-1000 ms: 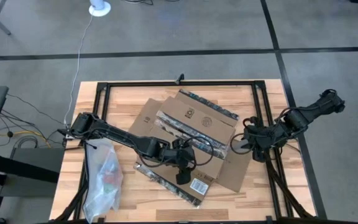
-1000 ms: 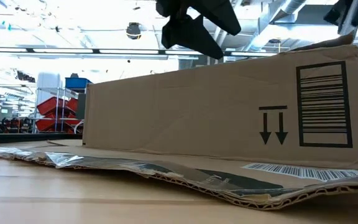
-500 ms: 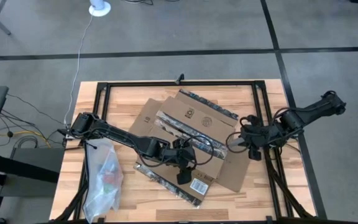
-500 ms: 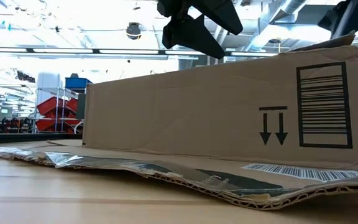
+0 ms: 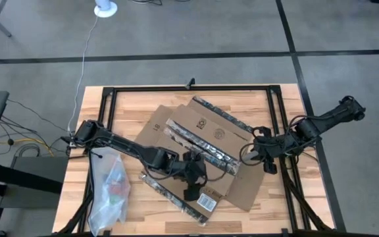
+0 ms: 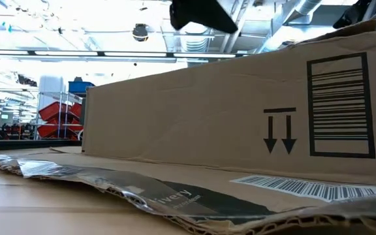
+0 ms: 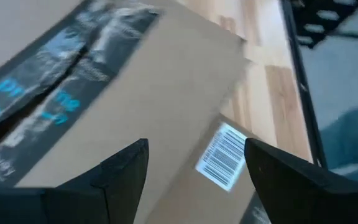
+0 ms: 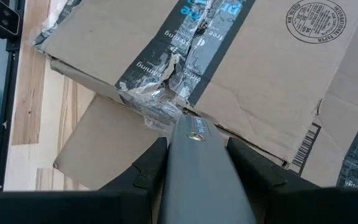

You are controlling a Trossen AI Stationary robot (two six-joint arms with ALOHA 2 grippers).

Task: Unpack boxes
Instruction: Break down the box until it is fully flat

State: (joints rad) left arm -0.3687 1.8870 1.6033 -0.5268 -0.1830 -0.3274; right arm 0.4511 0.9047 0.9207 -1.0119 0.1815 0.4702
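Left end effector [image 5: 191, 191] open above box [image 5: 206, 141]

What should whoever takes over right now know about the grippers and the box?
Left gripper: open, over the cardboard box near its white barcode label.
Right gripper: shut on a grey tool, tip at the torn printed tape.
Clear zip bag: on the table on the left arm's side.
Done: tape torn at the seam.
Left: open the box and empty it; contents not visible.
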